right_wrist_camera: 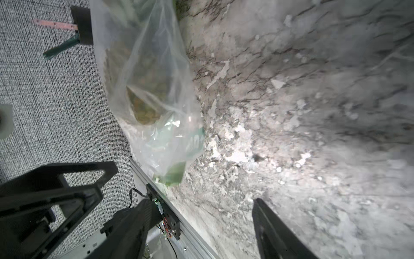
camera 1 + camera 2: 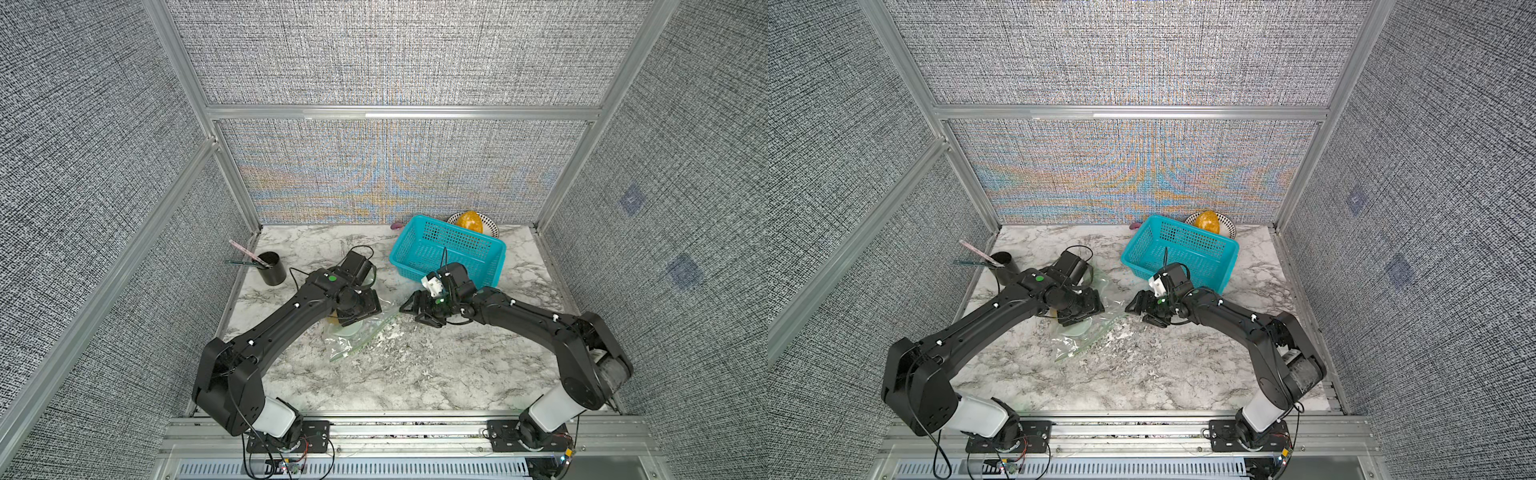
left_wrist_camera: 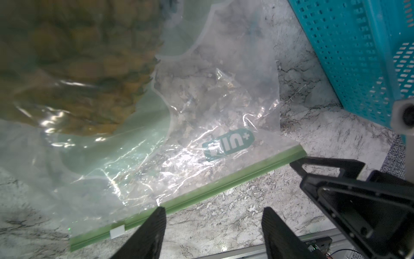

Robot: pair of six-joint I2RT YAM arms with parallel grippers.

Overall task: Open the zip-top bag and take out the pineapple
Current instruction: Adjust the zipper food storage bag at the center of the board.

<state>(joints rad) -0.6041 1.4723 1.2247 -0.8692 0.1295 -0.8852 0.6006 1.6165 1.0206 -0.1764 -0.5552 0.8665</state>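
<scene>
Marbled tabletop, centre: clear crinkly zip-top bag enclosing scaly yellow pineapple; left end effector, right end effector both apart, seemingly poised to unzip.

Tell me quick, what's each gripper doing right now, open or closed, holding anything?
Left gripper: open, holding nothing, one finger at the zip-top bag zip edge.
Right gripper: open, holding nothing.
</scene>
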